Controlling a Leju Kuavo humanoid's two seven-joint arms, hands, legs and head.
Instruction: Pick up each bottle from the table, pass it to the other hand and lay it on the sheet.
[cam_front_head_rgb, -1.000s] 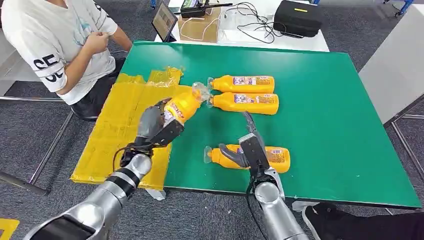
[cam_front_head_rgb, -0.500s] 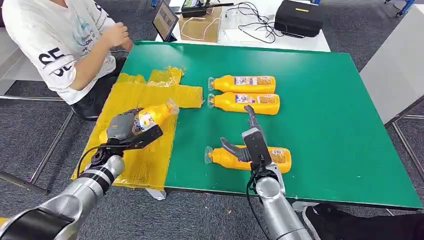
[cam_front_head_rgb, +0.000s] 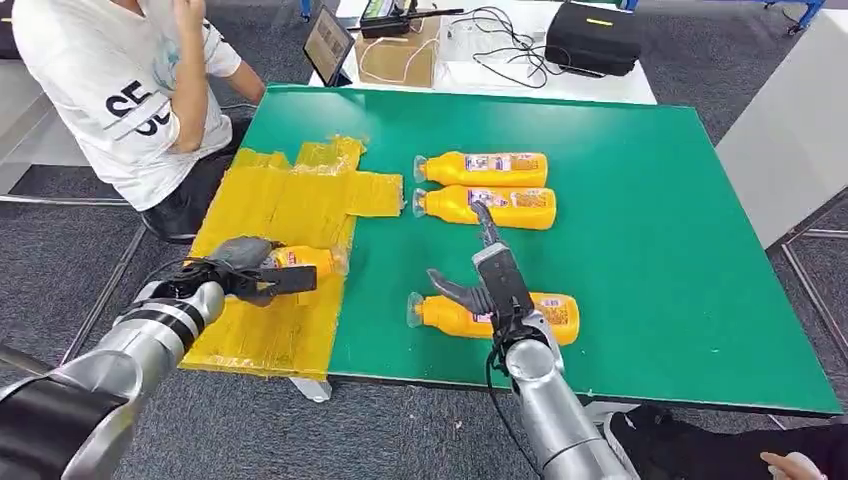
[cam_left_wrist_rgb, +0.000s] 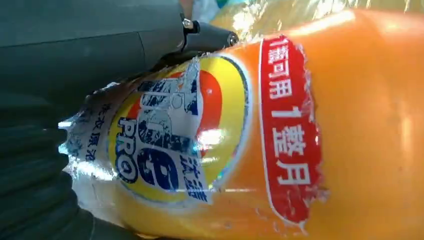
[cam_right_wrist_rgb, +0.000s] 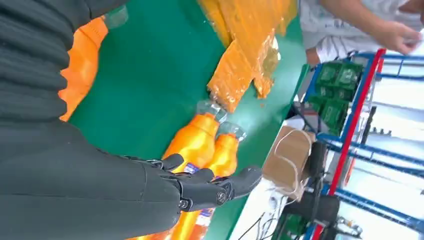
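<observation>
Green table (cam_front_head_rgb: 650, 250), person (cam_front_head_rgb: 120, 90) alongside.

A person in a white shirt (cam_front_head_rgb: 110, 90) sits far left; a tablet (cam_front_head_rgb: 328, 42), cardboard box (cam_front_head_rgb: 408, 55) and black case (cam_front_head_rgb: 596, 35) lie beyond the counter (cam_front_head_rgb: 650, 220).

My left arm (cam_front_head_rgb: 150, 335): silver, rounded shell sections, with a dark banded ring at the wrist; upper section near the frame's corner turns black. A thin black cable loops beside the wrist.
My left hand (cam_front_head_rgb: 245, 265): grey back, darker fingers (cam_front_head_rgb: 290, 279); in the left wrist view, a grey ribbed cover (cam_left_wrist_rgb: 30, 165) and a small bright screw (cam_left_wrist_rgb: 187, 23) at a dark finger link.
My right arm (cam_front_head_rgb: 545, 415): silver, tubular, with a black cable curling at the wrist.
My right hand (cam_front_head_rgb: 490, 285): grey slab-like back, thick grey thumb (cam_front_head_rgb: 445, 291), dark slim fingers (cam_right_wrist_rgb: 220, 187) with small round pivot fasteners; ribbed dark cover (cam_right_wrist_rgb: 30, 60) behind it.
</observation>
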